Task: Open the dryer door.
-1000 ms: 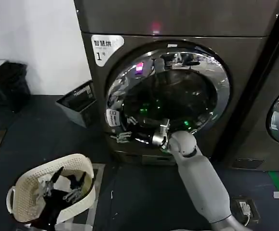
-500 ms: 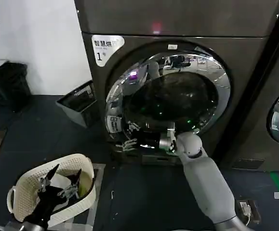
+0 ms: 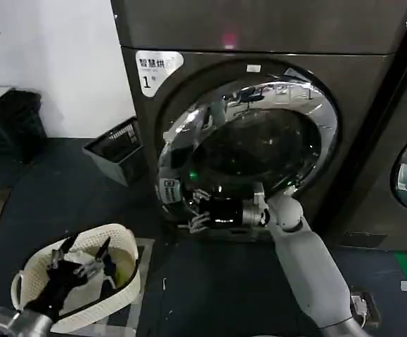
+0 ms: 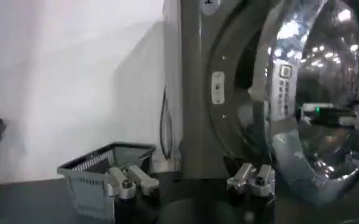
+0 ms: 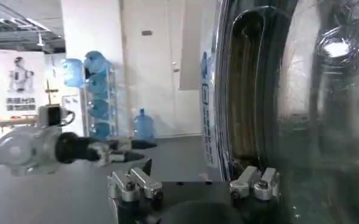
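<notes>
1. Dryer (image 3: 189,35): a dark grey front-loading machine was recorded standing on the dark floor (image 3: 62,182), beside a white wall. A white label (image 3: 155,67) was fixed at the upper left corner of its front panel.
2. Dryer door (image 3: 259,140): the round door, with a wide chrome rim around dark glass, was found partly swung out. Its left edge was seen standing clear of the front panel, a dark gap showing behind the rim in the left wrist view (image 4: 301,122).
3. Right gripper (image 3: 197,209): it was held at the lower left rim of the dryer door, on the end of the pale grey right arm (image 3: 308,267). Its fingers were seen spread apart in the right wrist view (image 5: 194,182), one set close against the door rim; nothing was seen pinched between them.
4. Left gripper (image 3: 80,256): it was held low over a white perforated basket (image 3: 119,288) on the floor, well apart from the dryer, fingers spread and empty.
5. Grey crate (image 3: 115,151): it was noted on the floor, tilted, near the dryer's left side.
</notes>
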You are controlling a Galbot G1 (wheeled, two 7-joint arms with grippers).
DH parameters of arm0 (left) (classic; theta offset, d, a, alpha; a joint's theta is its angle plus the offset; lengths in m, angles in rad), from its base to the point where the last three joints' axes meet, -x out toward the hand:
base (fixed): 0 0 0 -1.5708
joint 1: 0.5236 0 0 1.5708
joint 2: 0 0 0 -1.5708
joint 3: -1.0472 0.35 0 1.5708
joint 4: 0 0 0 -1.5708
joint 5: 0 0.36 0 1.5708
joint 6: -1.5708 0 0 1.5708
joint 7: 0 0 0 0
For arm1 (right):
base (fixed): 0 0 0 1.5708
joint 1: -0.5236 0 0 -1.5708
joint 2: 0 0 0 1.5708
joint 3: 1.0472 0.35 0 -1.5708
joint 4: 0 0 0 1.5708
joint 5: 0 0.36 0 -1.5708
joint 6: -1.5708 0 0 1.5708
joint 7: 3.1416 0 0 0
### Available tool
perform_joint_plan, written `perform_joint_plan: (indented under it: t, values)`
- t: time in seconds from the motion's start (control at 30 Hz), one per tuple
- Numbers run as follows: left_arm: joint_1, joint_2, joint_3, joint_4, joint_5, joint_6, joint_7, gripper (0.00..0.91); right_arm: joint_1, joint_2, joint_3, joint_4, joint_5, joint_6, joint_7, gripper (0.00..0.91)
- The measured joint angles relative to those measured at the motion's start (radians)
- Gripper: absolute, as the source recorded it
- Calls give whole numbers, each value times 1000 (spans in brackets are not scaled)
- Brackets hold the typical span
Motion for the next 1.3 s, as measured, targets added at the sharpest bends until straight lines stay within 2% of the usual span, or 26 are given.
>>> perform_joint_plan:
  t: [0.13,0.43,0.97,1.3]
  values:
    - [-22,38,-6,27,-30,8,-10,907,-7,-18,1,17,3,4,-33,907]
    - [-73,123,3,85,-85,18,-15,907,-26,-63,4,53,58,22,-67,907]
    - [-219,308,103,252,-318,-73,-19,907,-68,-125,17,96,111,71,-65,907]
    - [-335,380,201,336,-373,-79,-15,907,-87,-166,29,125,154,80,-65,907]
